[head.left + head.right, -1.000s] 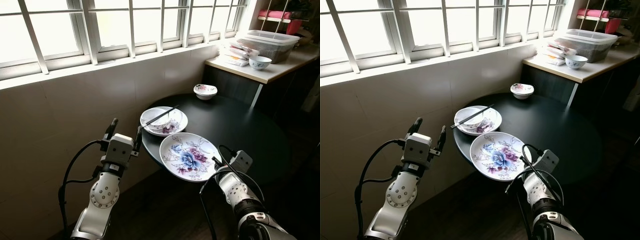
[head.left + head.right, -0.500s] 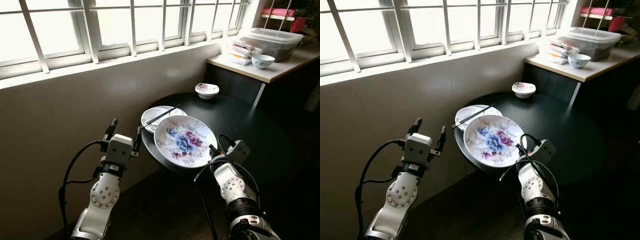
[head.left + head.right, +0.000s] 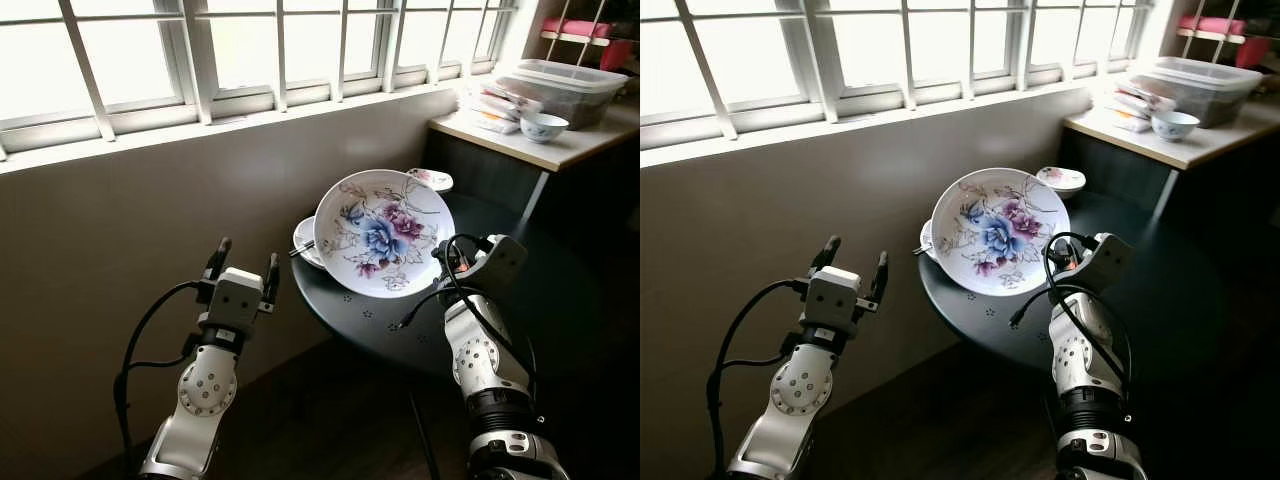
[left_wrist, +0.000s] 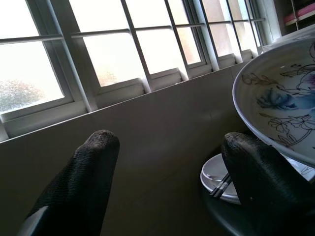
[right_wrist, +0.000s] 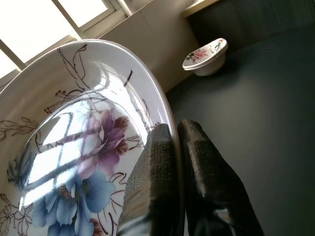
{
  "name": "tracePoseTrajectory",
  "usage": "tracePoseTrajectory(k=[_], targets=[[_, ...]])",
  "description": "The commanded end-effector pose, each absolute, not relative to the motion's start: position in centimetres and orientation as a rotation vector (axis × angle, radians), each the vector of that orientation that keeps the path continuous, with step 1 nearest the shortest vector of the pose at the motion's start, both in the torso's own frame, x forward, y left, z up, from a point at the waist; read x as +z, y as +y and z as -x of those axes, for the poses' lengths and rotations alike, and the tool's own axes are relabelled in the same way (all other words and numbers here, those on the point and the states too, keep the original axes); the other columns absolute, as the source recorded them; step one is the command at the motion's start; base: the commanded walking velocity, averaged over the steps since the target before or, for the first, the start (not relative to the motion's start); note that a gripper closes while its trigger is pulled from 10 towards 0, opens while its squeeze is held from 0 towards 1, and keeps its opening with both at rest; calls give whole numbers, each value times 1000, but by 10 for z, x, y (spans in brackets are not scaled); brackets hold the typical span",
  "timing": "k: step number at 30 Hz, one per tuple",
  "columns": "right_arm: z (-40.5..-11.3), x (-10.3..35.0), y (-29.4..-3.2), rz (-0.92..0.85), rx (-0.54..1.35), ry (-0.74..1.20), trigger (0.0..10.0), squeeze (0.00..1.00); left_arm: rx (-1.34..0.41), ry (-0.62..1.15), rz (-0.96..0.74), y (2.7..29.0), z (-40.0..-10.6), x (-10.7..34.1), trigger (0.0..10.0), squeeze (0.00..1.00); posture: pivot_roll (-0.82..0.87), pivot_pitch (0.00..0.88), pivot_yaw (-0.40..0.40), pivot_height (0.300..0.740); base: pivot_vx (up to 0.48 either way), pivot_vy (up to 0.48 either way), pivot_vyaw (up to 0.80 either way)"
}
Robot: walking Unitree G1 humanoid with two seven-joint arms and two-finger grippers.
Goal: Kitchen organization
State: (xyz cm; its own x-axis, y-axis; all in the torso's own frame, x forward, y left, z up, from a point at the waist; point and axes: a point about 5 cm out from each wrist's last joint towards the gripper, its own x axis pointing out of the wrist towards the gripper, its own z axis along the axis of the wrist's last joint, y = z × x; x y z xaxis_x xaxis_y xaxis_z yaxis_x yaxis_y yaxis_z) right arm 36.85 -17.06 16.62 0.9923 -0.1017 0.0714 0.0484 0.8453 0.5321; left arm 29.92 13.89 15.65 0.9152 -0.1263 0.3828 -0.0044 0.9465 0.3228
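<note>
Right gripper [image 5: 171, 147] clamps the floral plate [image 3: 380, 232] by its rim, tilted above the worktop [image 3: 520, 300]; left gripper [image 3: 243, 266] spread, empty.

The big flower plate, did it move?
Yes. The right gripper lifted the flower plate off the black table and tipped it up toward the window.

The head cameras look forward and down over the round black table [image 3: 520, 290]. Each wrist camera looks closely along its fingers; both share the floral plate [image 5: 74, 147].
</note>
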Motion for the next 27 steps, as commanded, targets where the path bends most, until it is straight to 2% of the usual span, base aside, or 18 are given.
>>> tracePoseTrajectory(k=[1,3,9,27], targets=[[-368,179,-160,-499,-5,-158,0,0,-42,-376,-330,143,-301,152,10000,0,-5,0,-31,736,0,0,800],[-366,181,-154,-464,28,-178,0,0,-34,-366,-326,144,-302,151,10000,0,-1,0,-32,736,0,0,800],[-364,182,-147,-441,75,-190,0,0,-52,-369,-311,142,-302,152,10000,0,2,0,-32,736,0,455,800],[-358,180,-139,-355,121,-209,0,0,-44,-375,-331,144,-301,153,10000,0,4,0,-24,736,0,0,800]])
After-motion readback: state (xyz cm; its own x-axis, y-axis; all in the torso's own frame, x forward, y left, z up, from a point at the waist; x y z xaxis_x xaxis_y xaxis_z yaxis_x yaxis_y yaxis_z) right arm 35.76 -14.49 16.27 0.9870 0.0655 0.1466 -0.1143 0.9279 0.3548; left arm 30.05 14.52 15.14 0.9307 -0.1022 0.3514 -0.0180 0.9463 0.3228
